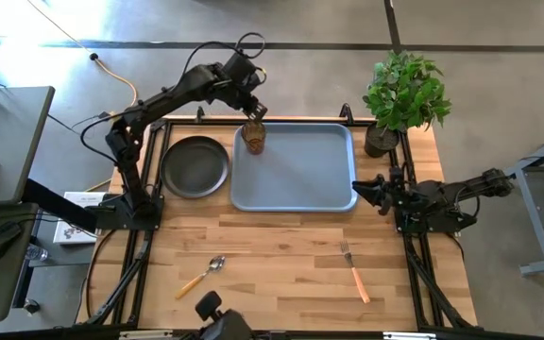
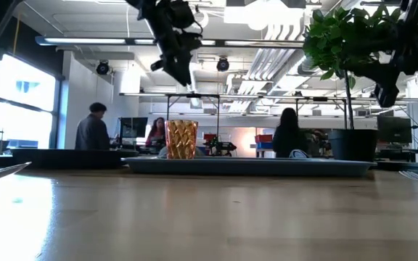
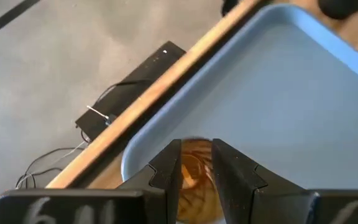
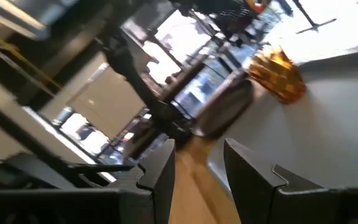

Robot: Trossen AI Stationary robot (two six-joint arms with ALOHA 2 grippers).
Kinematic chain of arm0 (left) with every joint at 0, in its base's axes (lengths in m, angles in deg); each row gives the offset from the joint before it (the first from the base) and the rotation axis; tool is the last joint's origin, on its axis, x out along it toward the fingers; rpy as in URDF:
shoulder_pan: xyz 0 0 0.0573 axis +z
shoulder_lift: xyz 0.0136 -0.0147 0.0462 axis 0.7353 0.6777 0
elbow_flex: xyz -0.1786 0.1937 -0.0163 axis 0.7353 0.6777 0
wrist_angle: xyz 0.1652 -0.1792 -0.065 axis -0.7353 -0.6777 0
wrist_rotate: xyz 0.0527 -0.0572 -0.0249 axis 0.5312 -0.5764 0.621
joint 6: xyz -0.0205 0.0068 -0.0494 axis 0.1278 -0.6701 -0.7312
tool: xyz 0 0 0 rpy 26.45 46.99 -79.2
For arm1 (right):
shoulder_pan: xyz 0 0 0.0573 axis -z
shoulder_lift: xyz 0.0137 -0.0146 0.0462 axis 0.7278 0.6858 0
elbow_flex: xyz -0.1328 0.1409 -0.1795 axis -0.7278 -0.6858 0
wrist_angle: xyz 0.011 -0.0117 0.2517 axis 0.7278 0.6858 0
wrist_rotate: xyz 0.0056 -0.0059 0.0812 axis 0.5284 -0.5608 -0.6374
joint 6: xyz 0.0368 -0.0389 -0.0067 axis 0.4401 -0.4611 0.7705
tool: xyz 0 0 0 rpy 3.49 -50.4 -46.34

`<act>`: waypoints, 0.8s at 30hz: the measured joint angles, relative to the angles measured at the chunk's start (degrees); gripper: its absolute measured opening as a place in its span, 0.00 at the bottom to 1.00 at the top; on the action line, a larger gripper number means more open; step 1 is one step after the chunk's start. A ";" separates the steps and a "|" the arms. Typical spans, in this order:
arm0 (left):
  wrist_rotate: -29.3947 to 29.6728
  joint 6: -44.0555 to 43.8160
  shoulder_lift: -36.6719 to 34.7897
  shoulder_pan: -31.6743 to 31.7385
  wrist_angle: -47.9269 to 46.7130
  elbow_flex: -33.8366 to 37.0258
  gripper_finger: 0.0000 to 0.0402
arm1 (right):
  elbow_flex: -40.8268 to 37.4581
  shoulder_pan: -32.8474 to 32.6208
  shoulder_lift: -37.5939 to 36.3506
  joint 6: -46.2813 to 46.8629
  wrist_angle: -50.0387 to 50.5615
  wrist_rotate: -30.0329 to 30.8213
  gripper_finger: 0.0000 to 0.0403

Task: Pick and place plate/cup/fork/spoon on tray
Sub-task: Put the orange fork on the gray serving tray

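Cup (image 1: 254, 138) stands upright in the tray's (image 1: 296, 189) far left corner. Left gripper (image 1: 256, 114) hangs just above it, fingers (image 3: 166, 171) parted, holding nothing. Plate (image 1: 195, 167) on the desk (image 1: 281, 269) just left of the tray. Spoon (image 1: 202, 276) and fork (image 1: 355, 272) lie near the front edge, well apart. Right gripper (image 1: 359, 187) is moving at the tray's right edge, fingers apart, empty.

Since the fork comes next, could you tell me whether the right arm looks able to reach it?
Probably yes: the fork lies alone on bare table on the right arm's side, with the right gripper moving nearby beside the tray.
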 joint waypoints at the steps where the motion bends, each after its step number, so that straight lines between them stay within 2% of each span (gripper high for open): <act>1: 0.00 -0.01 -0.59 -0.61 -0.47 -0.10 0.20 | 0.00 -0.01 0.00 -1.12 -1.81 -0.56 0.32; 9: 0.80 -1.89 -5.90 -4.77 -7.10 -0.20 0.20 | 0.00 -0.02 -0.02 -9.69 -20.10 -6.61 0.32; 12: 2.95 -3.10 -7.14 -6.55 -9.45 -0.20 0.20 | 1.76 -0.02 0.00 -9.85 -20.01 -7.90 0.32; 14: 4.88 -3.74 -7.63 -7.96 -11.20 -0.20 0.20 | 5.07 -0.02 -0.01 -9.87 -14.80 -8.28 0.32; 19: 6.38 -5.14 -7.75 -11.38 -14.11 -0.17 0.20 | 17.78 -0.02 2.80 -9.08 8.68 -8.74 0.32; 24: 6.38 -5.65 -7.88 -14.52 -14.07 0.88 0.20 | 29.04 -0.02 10.63 0.24 27.32 -9.30 0.32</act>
